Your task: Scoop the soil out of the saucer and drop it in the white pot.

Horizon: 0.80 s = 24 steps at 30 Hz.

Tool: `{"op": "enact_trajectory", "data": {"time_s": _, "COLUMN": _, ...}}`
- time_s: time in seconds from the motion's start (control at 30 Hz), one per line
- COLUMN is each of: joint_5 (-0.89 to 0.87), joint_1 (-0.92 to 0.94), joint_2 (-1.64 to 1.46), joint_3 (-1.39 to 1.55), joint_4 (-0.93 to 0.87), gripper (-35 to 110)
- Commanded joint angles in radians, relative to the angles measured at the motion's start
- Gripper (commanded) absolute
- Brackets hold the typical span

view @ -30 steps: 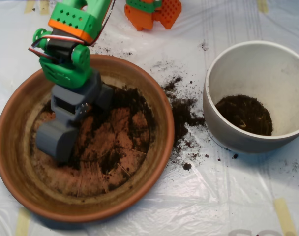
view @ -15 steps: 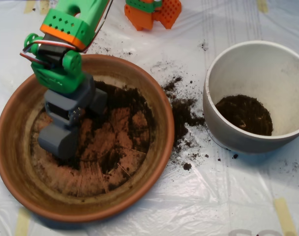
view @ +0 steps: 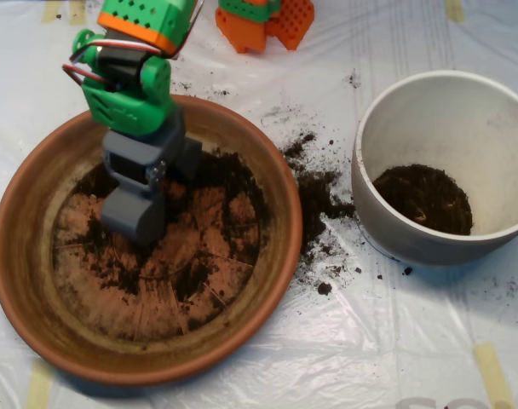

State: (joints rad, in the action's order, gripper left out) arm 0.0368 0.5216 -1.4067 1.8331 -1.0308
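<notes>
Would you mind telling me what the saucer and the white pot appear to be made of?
The saucer looks like unglazed terracotta: matte orange-brown clay, with soil smears dulling its floor. The white pot seems to be glazed ceramic, though plastic is possible: smooth white inside, greyer outer wall.

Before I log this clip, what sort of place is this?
Probably a lab bench set up for a potting demo: plastic sheet taped over the table, a saucer with soil, a white pot, and a 3D-printed arm with an end effector.

A robot test bench: taped plastic sheeting; printed orange parts.
</notes>
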Motion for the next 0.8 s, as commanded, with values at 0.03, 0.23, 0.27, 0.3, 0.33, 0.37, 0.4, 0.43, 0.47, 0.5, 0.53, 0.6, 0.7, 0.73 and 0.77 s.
{"op": "enact_trajectory", "data": {"time_s": 0.03, "joint_5": 0.020, "joint_1": -0.054, "joint_2": -0.080, "joint_3": 0.104, "joint_4": -0.003, "gripper": 16}}
{"op": "enact_trajectory", "data": {"time_s": 0.23, "joint_5": 0.018, "joint_1": -0.052, "joint_2": -0.109, "joint_3": 0.135, "joint_4": 0.014, "gripper": 3}}
{"op": "enact_trajectory", "data": {"time_s": 0.27, "joint_5": 0.026, "joint_1": -0.052, "joint_2": -0.109, "joint_3": 0.135, "joint_4": 0.014, "gripper": 2}}
{"op": "enact_trajectory", "data": {"time_s": 0.3, "joint_5": 0.032, "joint_1": -0.054, "joint_2": -0.110, "joint_3": 0.135, "joint_4": 0.012, "gripper": 1}}
{"op": "enact_trajectory", "data": {"time_s": 0.33, "joint_5": 0.041, "joint_1": -0.058, "joint_2": -0.112, "joint_3": 0.133, "joint_4": 0.011, "gripper": 0}}
{"op": "enact_trajectory", "data": {"time_s": 0.37, "joint_5": 0.052, "joint_1": -0.067, "joint_2": -0.114, "joint_3": 0.130, "joint_4": 0.003, "gripper": 0}}
{"op": "enact_trajectory", "data": {"time_s": 0.4, "joint_5": 0.058, "joint_1": -0.075, "joint_2": -0.118, "joint_3": 0.127, "joint_4": -0.006, "gripper": 0}}
{"op": "enact_trajectory", "data": {"time_s": 0.43, "joint_5": 0.063, "joint_1": -0.087, "joint_2": -0.124, "joint_3": 0.120, "joint_4": -0.020, "gripper": 0}}
{"op": "enact_trajectory", "data": {"time_s": 0.47, "joint_5": 0.064, "joint_1": -0.100, "joint_2": -0.138, "joint_3": 0.112, "joint_4": -0.035, "gripper": 0}}
{"op": "enact_trajectory", "data": {"time_s": 0.5, "joint_5": 0.066, "joint_1": -0.114, "joint_2": -0.161, "joint_3": 0.107, "joint_4": -0.046, "gripper": 0}}
{"op": "enact_trajectory", "data": {"time_s": 0.53, "joint_5": 0.064, "joint_1": -0.127, "joint_2": -0.187, "joint_3": 0.100, "joint_4": -0.063, "gripper": 0}}
{"op": "enact_trajectory", "data": {"time_s": 0.6, "joint_5": 0.052, "joint_1": -0.160, "joint_2": -0.233, "joint_3": 0.061, "joint_4": -0.118, "gripper": 0}}
{"op": "enact_trajectory", "data": {"time_s": 0.7, "joint_5": 0.021, "joint_1": -0.207, "joint_2": -0.270, "joint_3": -0.052, "joint_4": -0.224, "gripper": 0}}
{"op": "enact_trajectory", "data": {"time_s": 0.73, "joint_5": 0.011, "joint_1": -0.224, "joint_2": -0.270, "joint_3": -0.106, "joint_4": -0.262, "gripper": 0}}
{"op": "enact_trajectory", "data": {"time_s": 0.77, "joint_5": 0.003, "joint_1": -0.236, "joint_2": -0.268, "joint_3": -0.158, "joint_4": -0.298, "gripper": 0}}
